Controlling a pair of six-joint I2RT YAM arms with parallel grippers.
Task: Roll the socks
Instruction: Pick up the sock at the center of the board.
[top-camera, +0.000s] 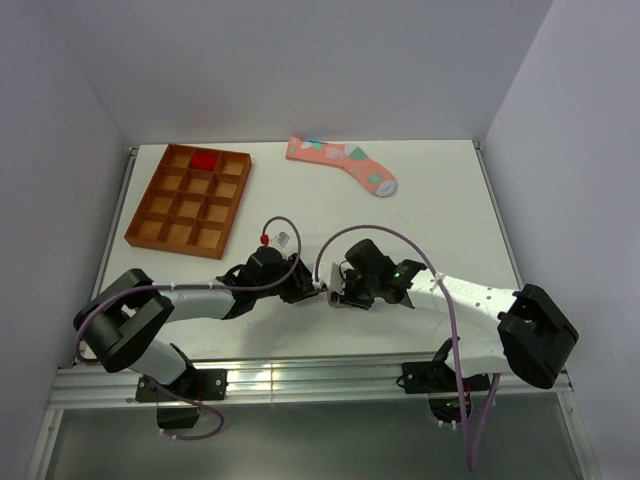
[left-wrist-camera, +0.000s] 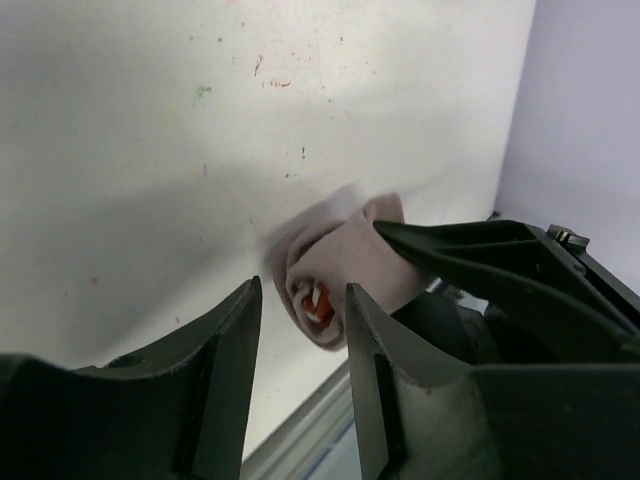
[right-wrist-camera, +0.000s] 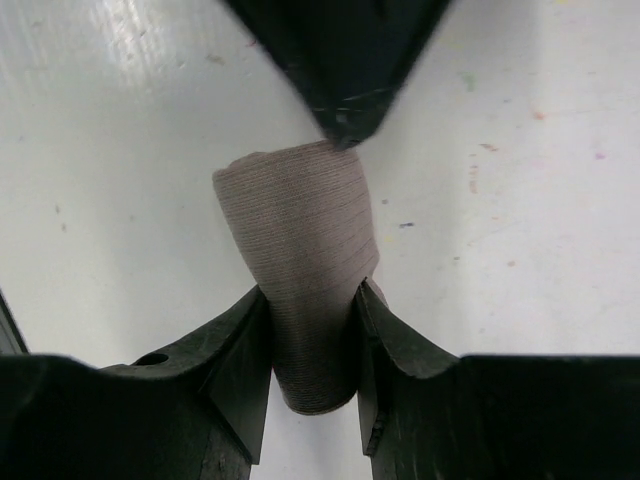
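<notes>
The grey-brown sock (right-wrist-camera: 300, 230) is rolled into a tight tube; its end shows orange-red and white in the left wrist view (left-wrist-camera: 335, 265). My right gripper (right-wrist-camera: 312, 295) is shut on the roll's lower part just above the table, near the middle front (top-camera: 338, 294). My left gripper (left-wrist-camera: 303, 290) is open, its tips just short of the roll's end, facing the right gripper (top-camera: 316, 289). The salmon-pink sock (top-camera: 345, 163) with teal and white patches lies flat at the back. The red sock (top-camera: 204, 160) sits in a back compartment of the tray.
A brown compartment tray (top-camera: 190, 200) stands at the back left. The table's front rail (top-camera: 300, 380) runs in front of both grippers. Grey walls close in both sides and the back.
</notes>
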